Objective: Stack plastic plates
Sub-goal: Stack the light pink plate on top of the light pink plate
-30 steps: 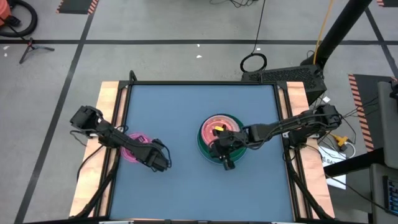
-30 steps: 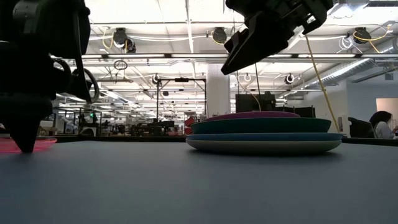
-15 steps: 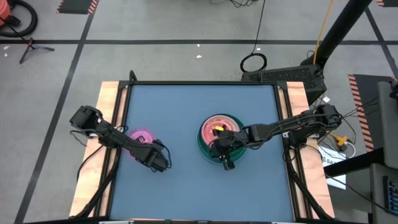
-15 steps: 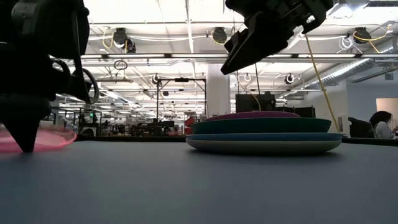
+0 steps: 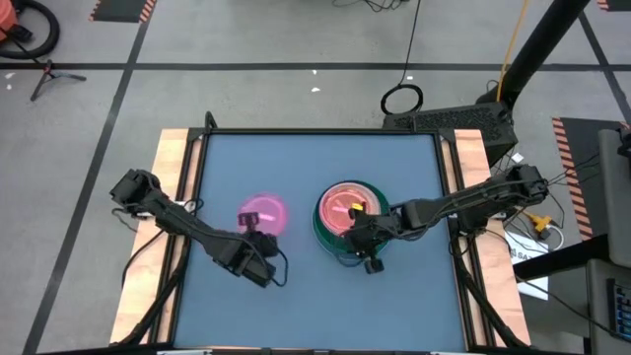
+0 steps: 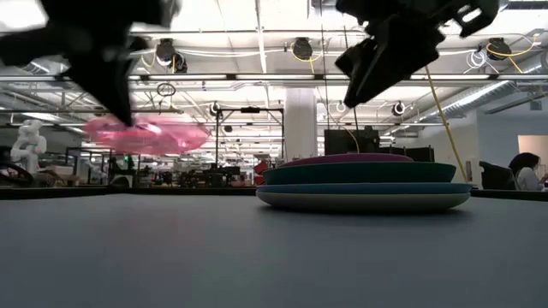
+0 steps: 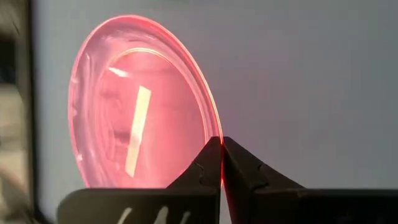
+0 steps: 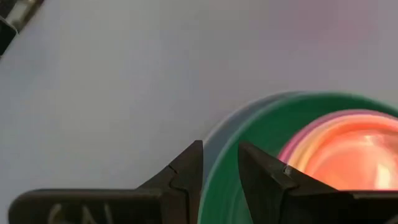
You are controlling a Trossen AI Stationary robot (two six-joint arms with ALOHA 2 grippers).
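Observation:
A small translucent pink plate (image 5: 262, 213) hangs in the air left of the table's middle, and my left gripper (image 5: 258, 237) is shut on it. The other plastic plates make a stack (image 5: 344, 219) right of centre. A grey-white plate (image 6: 363, 201) lies at the bottom on the table, with blue, dark green and purple ones above and a pink-orange one on top. My right gripper (image 5: 371, 262) hovers open above the stack's near rim, clear of it in the low view. My left gripper pinches the pink plate's rim (image 7: 215, 127) at its near edge between its two fingers (image 7: 205, 165). They come slanting down from the table's near side. The plate is lifted clear of the table and juts out beyond the fingertips, roughly level, its hollow side up.
The blue-grey table top (image 5: 296, 163) has bare room across its far half and along its near edge. Wooden strips (image 5: 175, 158) border its left and right sides. Cables and a stand lie on the floor beyond the far edge.
My left gripper has risen and gone toward the table's right, toward the stack, rolling its wrist. The pink plate, which lay flat near the left edge, first tipped up and now hangs clear of the table. My right gripper has drifted slightly to the right.

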